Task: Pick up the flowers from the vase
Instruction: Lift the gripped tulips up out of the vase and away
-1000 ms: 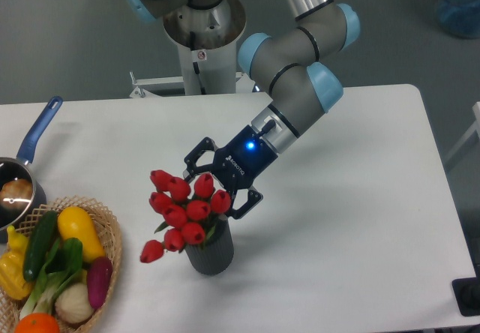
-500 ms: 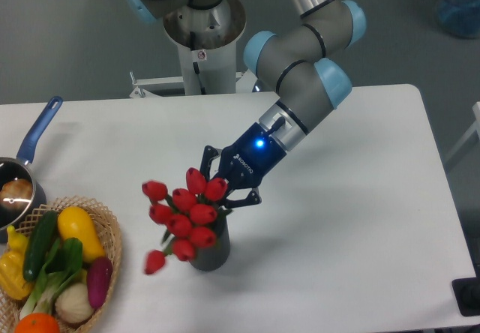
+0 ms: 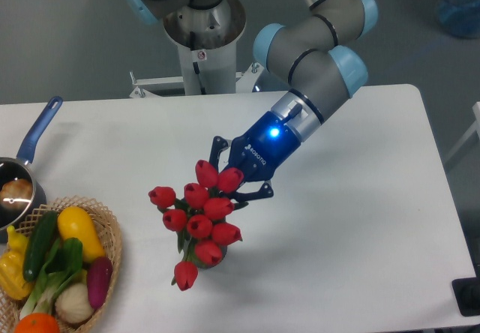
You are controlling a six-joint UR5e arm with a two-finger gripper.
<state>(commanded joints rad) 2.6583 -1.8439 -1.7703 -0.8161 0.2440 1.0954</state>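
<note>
Flowers (image 3: 201, 220) bunched at gripper (image 3: 234, 181) fingers, seemingly clamped, hiding vase

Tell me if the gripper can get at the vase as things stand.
Probably not: the flowers held at the gripper cover the vase almost entirely, blocking any approach from above.

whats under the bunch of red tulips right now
Only a dark sliver of the vase shows below the flowers, on the white table. The buds cover its mouth and most of its body, and hide one of the pincer fingertips.
</note>
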